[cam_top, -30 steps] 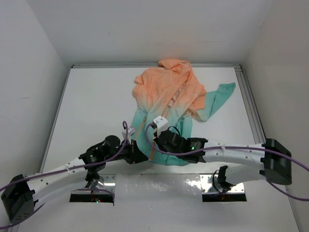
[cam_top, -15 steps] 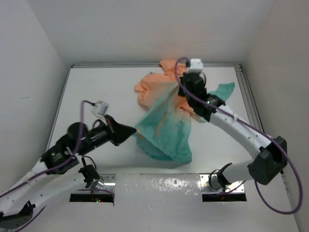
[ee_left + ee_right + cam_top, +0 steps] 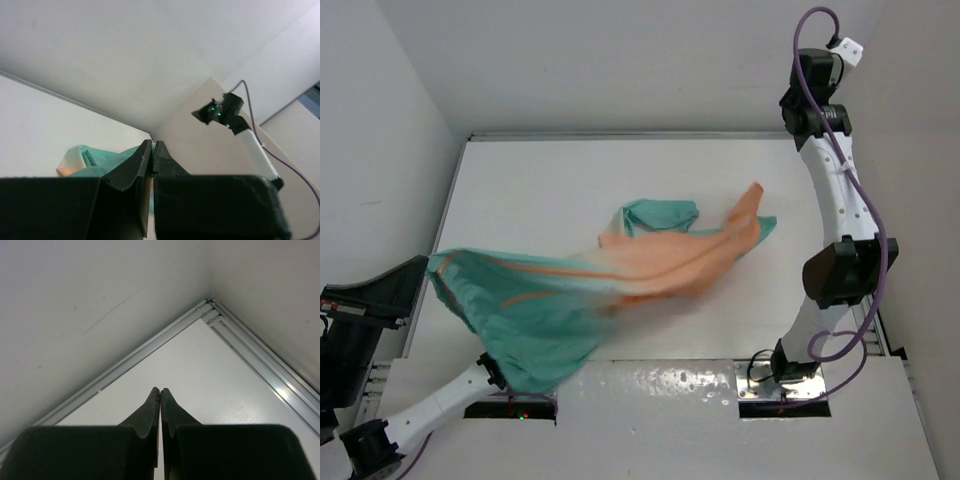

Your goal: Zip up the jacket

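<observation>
1. Tabletop [image 3: 540,190]: white, walled on three sides; a metal rail [image 3: 150,347] is seen along its far edge.
2. Jacket [image 3: 535,320]: blurred, stretched in a long band from the near-left edge toward the right centre; teal end at left, peach end at right.
3. Right arm [image 3: 840,200]: held upright at the far-right corner.
4. Left hand [image 3: 152,145]: fingers are clamped on the jacket's teal edge.
5. Right hand [image 3: 160,390]: fingertips are pressed together, well apart from the jacket.

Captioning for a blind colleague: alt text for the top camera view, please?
A blurred peach-to-teal jacket stretches across the white table, its teal end at the left gripper by the table's left edge. The right arm stands raised at the far right corner, clear of the jacket.
</observation>
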You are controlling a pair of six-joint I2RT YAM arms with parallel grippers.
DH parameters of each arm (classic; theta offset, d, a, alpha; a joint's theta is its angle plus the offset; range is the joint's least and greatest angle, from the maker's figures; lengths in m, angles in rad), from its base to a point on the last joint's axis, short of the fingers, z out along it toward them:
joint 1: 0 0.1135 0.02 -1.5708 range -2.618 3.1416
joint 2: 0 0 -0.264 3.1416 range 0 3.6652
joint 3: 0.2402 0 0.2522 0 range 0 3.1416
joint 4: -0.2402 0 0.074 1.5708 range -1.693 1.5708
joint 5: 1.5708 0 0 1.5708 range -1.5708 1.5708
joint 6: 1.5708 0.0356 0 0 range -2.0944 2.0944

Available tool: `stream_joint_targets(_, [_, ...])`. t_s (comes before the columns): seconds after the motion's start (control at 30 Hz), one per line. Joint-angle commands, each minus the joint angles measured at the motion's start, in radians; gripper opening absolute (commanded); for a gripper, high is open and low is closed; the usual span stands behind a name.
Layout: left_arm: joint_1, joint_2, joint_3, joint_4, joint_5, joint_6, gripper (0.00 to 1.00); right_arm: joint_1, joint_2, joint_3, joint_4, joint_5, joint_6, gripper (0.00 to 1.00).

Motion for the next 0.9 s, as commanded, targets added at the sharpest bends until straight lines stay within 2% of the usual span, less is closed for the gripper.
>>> stream_joint_targets(0.0, [-0.005,0.037,0.002,-0.056,-0.093,-0.005,0.00,-0.011,-0.004,0.074,-0.079,0.077,0.010,0.00])
stream_joint_targets(0.17, [-0.014,0.059,-0.106,-0.006,-0.026,-0.015,0.00,-0.011,-0.089,-0.040,-0.021,-0.037,0.056,0.00])
stream_joint_targets(0.2, [-0.017,0.074,-0.126,0.028,-0.010,-0.016,0.00,-0.011,-0.153,-0.123,-0.016,-0.091,0.071,0.00])
stream_joint_targets(0.23, [-0.017,0.083,-0.180,0.051,0.002,-0.018,0.00,-0.011,-0.198,-0.186,0.002,-0.259,0.081,0.00])
stream_joint_targets(0.27, [-0.017,0.089,-0.207,0.079,0.032,-0.016,0.00,-0.004,-0.250,-0.270,0.093,-0.382,0.076,0.00])
stream_joint_targets(0.3, [-0.017,0.097,-0.227,0.134,0.046,-0.015,0.00,0.008,-0.302,-0.436,0.129,-0.492,0.070,0.00])
stream_joint_targets(0.33, [-0.017,0.126,-0.244,0.154,0.056,-0.013,0.00,0.035,-0.406,-0.508,0.154,-0.563,0.052,0.00])
stream_joint_targets(0.4, [-0.019,0.181,-0.270,0.200,0.070,-0.010,0.00,0.188,-0.493,-0.681,0.134,-0.636,-0.057,0.00])
stream_joint_targets(0.47, [-0.020,0.229,-0.287,0.221,0.042,-0.019,0.12,0.335,-0.588,-0.856,0.134,-0.691,-0.091,0.04])
stream_joint_targets(0.5, [-0.020,0.284,-0.286,0.223,0.036,-0.021,0.16,0.377,-0.609,-0.922,0.152,-0.726,-0.088,0.08])
stream_joint_targets(0.53, [-0.020,0.310,-0.277,0.228,0.033,-0.022,0.20,0.449,-0.635,-0.981,0.187,-0.752,-0.083,0.25])
stream_joint_targets(0.6, [-0.020,0.361,-0.271,0.238,0.042,-0.028,0.32,0.526,-0.634,-1.126,0.226,-0.748,-0.080,0.51])
stream_joint_targets(0.63, [-0.020,0.369,-0.269,0.249,0.043,-0.024,0.37,0.596,-0.598,-1.154,0.243,-0.737,-0.100,0.70])
stream_joint_targets(0.7, [-0.020,0.375,-0.254,0.258,0.034,-0.028,0.41,0.647,-0.535,-1.187,0.258,-0.688,-0.116,0.79])
stream_joint_targets(0.87, [-0.020,0.326,-0.237,0.240,0.013,-0.041,0.51,0.694,-0.329,-1.176,0.365,-0.694,-0.099,0.85])
